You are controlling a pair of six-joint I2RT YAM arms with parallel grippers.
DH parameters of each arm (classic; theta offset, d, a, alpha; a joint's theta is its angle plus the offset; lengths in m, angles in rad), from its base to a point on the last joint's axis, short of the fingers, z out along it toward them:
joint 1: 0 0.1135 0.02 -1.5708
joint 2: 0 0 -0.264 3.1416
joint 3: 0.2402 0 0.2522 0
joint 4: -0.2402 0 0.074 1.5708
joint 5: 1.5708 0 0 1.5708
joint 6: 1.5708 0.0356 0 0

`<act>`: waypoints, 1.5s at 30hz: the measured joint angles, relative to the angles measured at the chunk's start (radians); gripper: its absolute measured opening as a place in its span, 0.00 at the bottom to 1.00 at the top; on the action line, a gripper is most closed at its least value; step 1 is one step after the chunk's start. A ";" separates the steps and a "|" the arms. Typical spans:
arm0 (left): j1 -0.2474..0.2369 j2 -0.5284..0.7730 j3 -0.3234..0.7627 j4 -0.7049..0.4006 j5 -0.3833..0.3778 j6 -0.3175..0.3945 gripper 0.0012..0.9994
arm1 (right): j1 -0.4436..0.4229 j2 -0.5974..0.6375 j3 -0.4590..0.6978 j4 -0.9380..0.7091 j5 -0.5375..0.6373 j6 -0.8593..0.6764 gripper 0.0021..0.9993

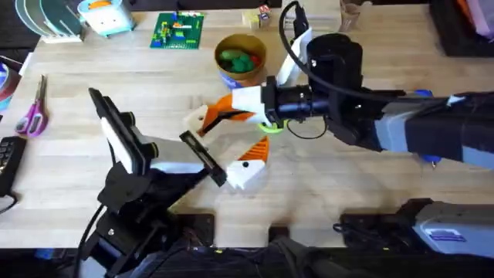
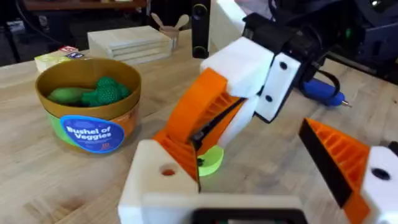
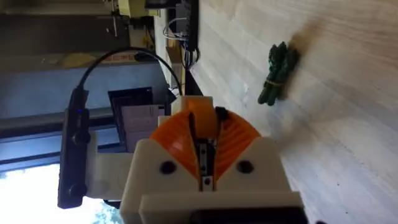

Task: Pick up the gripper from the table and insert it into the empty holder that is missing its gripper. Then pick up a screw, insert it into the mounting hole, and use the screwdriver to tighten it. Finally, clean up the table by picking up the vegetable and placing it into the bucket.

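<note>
My right gripper (image 1: 224, 114) reaches in from the right and is shut on the small orange gripper (image 3: 200, 113). That orange piece (image 2: 177, 148) sits against the white holder (image 2: 155, 183), one finger mount of my left claw. The left gripper (image 1: 224, 143) is open, its other finger (image 2: 339, 155) carrying an orange tip. In the right wrist view the dark green vegetable (image 3: 277, 73) lies on the wooden table (image 1: 324, 185). The yellow-tan bucket (image 1: 241, 58) stands just behind the grippers with green toy pieces inside. The blue screwdriver (image 2: 320, 90) lies on the table behind the right wrist.
A yellow-green disc (image 2: 210, 160) lies under the right gripper. Purple scissors (image 1: 32, 112) lie at the left edge, a green brick plate (image 1: 177, 31) and a light blue object (image 1: 108, 17) at the back. Wooden blocks (image 2: 130, 42) sit behind the bucket.
</note>
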 joint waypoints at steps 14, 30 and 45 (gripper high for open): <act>0.000 0.000 0.000 0.000 0.001 0.000 0.99 | -0.001 0.000 0.000 -0.001 0.001 0.000 0.15; 0.000 0.000 0.000 0.000 0.002 0.007 0.99 | -0.003 0.000 0.000 -0.008 0.008 -0.001 0.28; -0.010 -0.001 0.000 0.005 0.065 0.027 0.99 | -0.016 0.001 0.000 -0.016 0.012 -0.004 0.43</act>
